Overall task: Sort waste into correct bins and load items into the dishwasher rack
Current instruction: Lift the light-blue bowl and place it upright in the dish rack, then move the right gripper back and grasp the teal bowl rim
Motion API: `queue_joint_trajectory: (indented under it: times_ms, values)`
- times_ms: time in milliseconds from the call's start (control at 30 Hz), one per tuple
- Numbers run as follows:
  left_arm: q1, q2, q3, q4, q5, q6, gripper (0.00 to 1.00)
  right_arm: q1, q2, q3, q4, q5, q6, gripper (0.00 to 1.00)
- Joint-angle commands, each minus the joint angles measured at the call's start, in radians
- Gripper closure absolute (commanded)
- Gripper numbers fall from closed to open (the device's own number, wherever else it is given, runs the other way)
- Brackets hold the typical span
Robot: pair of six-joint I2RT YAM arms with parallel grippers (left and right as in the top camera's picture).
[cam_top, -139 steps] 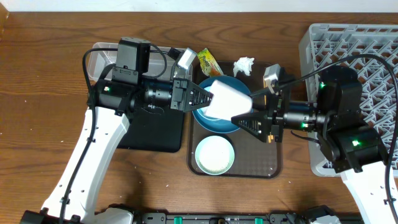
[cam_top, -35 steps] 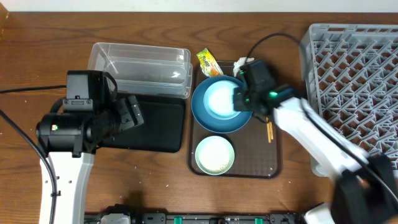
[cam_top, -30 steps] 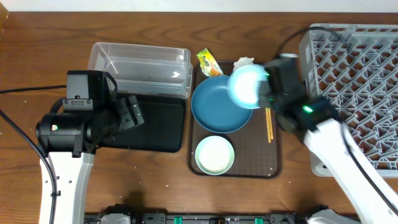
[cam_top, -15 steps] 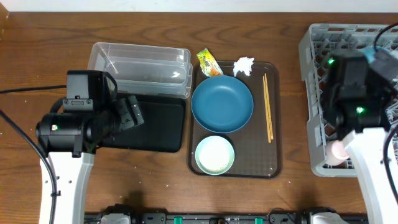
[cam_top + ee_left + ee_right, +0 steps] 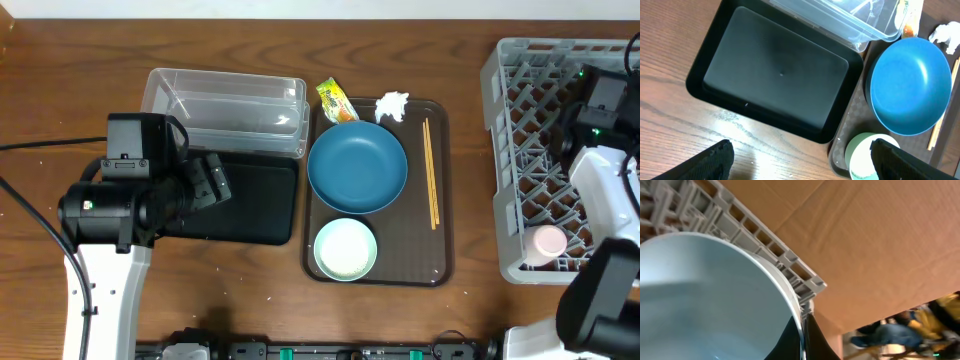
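So the right claw [image 5: 803, 330] is pinched tight on the rim of the light-blue bowl [image 5: 705, 295], holding it by the outer edge of the dishwasher rack [image 5: 765, 245]. In the overhead view that arm sits over the rack's far right corner, and I can't really make out the bowl under it. My worry is the grip: it's only a thin bit of rim, so the bowl could swing or slide out if the wrist turns quickly. The rack's outer wall is also just beside the bowl in the wrist view, so letting go a touch too far out might drop it over the edge rather than between the pegs. The small pink-and-white cup [image 5: 548, 241] lies near the rack's front corner, well apart, so no clash there I'd guess. The left claw [image 5: 800, 162] is spread wide and empty over the black tray [image 5: 775, 75]. The blue plate [image 5: 357, 167], pale-green bowl [image 5: 345, 248], chopsticks [image 5: 431, 172], tissue [image 5: 392, 105] and snack wrapper [image 5: 337, 101] are all on or by the brown serving tray [image 5: 415, 250] — none dealt with yet.
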Motion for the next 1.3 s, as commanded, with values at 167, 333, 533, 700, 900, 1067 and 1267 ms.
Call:
queue_joint_trajectory:
  times_ms: [167, 333, 533, 700, 900, 1067, 1267]
  values:
    - [0.005, -0.001, 0.0, 0.0, -0.013, -0.005, 0.11, 0.007, 0.1, 0.01, 0.161, 0.031, -0.286, 0.99]
    - [0.005, -0.001, 0.0, 0.0, -0.013, -0.005, 0.11, 0.047, 0.163, 0.01, 0.234, 0.03, -0.378, 0.97]
    - [0.005, -0.001, 0.0, 0.0, -0.013, -0.005, 0.11, 0.125, 0.186, 0.01, 0.233, -0.011, -0.378, 0.82]
    - [0.005, -0.001, 0.0, 0.0, -0.013, -0.005, 0.11, 0.187, 0.185, 0.01, 0.234, -0.07, -0.353, 0.05]
    - [0.005, -0.001, 0.0, 0.0, -0.013, -0.005, 0.11, 0.288, 0.121, 0.011, 0.114, -0.344, -0.328, 0.01]
    - [0.005, -0.001, 0.0, 0.0, -0.013, -0.006, 0.11, 0.354, -0.004, 0.011, -0.035, -0.633, -0.212, 0.01]
    - [0.005, -0.001, 0.0, 0.0, -0.013, -0.005, 0.1, 0.472, -0.151, 0.011, -0.242, -0.965, 0.022, 0.12]
